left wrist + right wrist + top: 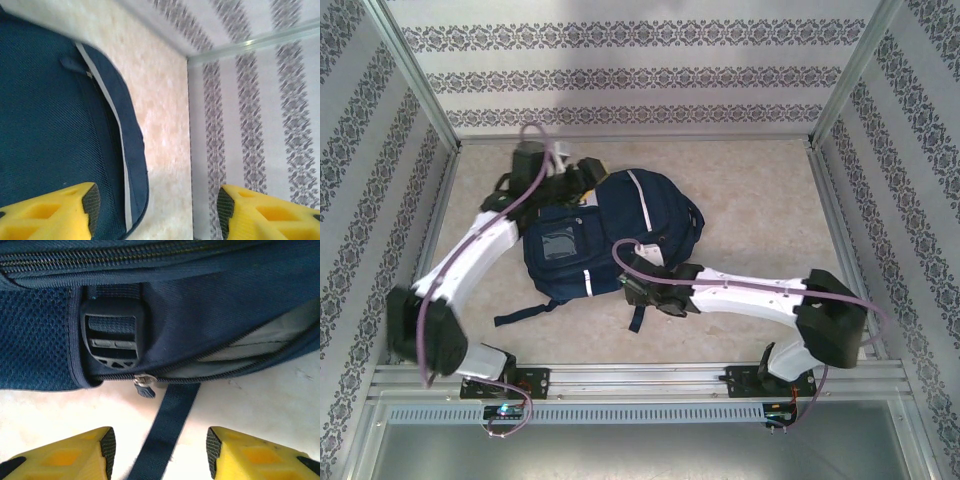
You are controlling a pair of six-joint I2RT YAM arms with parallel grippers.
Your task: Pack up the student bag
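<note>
With the navy-blue fabric backpack flat on the table, both arms' jaws stand released, the right pair facing its zip pull, likely to work the zipper.

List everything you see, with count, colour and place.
bag: one, navy with white stripes, mid-table
buckle: one, black, on the bag's side
zip pull: one, dark, below the buckle
straps: two, navy, trailing from the bag
table: one, beige, under the bag
walls: three, white with grey bands, around table
arms: two, white, from the near edge
left gripper: one, yellow, open, bag's far left corner
right gripper: one, yellow, open, bag's near edge
</note>
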